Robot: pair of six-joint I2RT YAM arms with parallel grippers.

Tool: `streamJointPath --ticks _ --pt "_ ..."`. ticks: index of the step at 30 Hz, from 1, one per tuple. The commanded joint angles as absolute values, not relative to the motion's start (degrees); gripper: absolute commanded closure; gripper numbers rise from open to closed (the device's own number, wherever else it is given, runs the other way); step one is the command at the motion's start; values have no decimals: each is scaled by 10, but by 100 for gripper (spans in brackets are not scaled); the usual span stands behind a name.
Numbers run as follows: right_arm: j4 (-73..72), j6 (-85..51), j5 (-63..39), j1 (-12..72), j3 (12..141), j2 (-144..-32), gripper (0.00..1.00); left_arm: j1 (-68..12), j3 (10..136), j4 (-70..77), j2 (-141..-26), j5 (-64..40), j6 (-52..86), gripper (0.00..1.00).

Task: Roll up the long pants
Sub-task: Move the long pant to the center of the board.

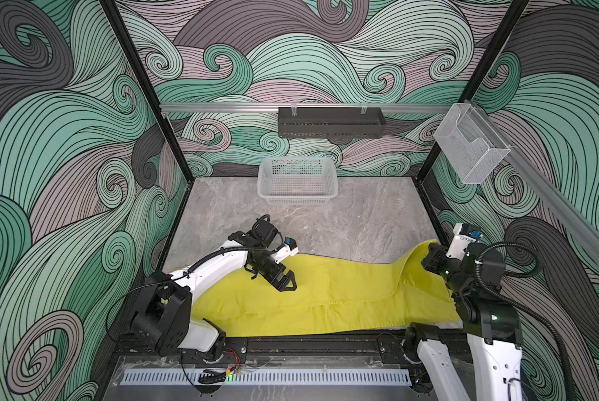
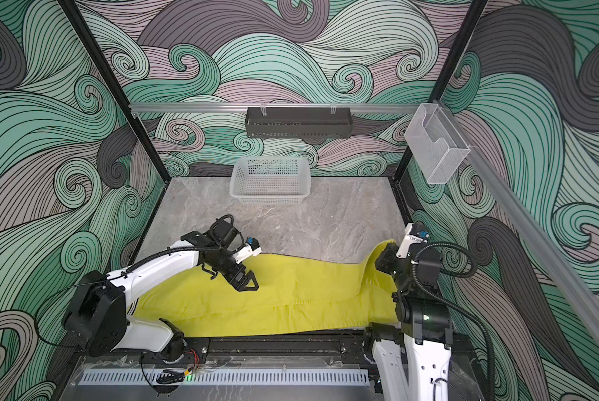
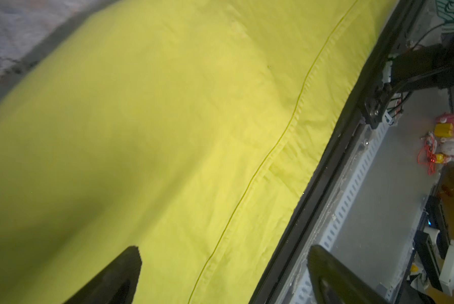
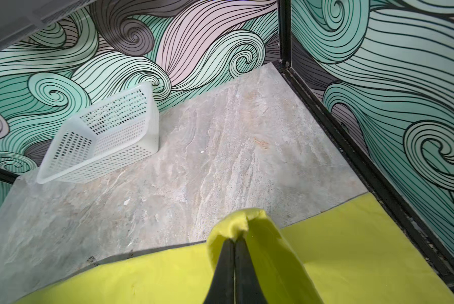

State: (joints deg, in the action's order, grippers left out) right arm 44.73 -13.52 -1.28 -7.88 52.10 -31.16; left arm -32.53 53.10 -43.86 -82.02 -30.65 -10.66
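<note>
The grey desk (image 1: 360, 215) with a marble pattern fills the floor of the booth. Here 12 o'clock is the far wall and 6 o'clock is the side of the robot.

The long pants (image 1: 343, 298), of bright yellow-green thin fabric, lie over the near half of the desk, in both top views from about 8 o'clock to about 4 o'clock. Their near edge runs along the black frame rail (image 1: 308, 342) at 6 o'clock. Most of the fabric lies flat with soft wrinkles, and one long stitched seam (image 3: 286, 131) runs along its length. At the 3 o'clock end the fabric rises from the desk in a standing fold. Which end of the pants this is cannot be told.

The white plastic basket (image 1: 298, 201) with perforated walls stands upright at 12 o'clock, against the far wall and well apart from the pants.

The right hand (image 4: 235, 242) is at 3 o'clock, near the side wall. Its two black fingers are pressed together and they pinch the raised fold, which curls over the fingertips.

The left hand (image 1: 288, 283) is near the centre, a little toward 7 o'clock, low over the flat part of the pants. Its jaws stand wide apart and nothing is between them (image 3: 224, 252). The fingertips do not touch the fabric.
</note>
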Motion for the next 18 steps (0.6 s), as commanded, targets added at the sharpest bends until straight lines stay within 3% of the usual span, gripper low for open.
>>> streamJointPath --ticks 1,5,7,12,18 --pt "425 -110 30 -76 521 -312 100 -360 541 -454 -881 -299 -133 4" --pt "411 -108 44 -76 509 -322 100 -400 606 -521 -1021 -278 -156 15" --pt "401 -108 47 -76 504 -330 100 -413 651 -563 -1094 -271 -170 2" --pt "363 -110 49 -77 495 -359 100 -415 724 -572 -1174 -207 -162 1" --pt "276 -84 88 -86 480 -423 100 -356 773 -525 -1192 -223 -165 1"
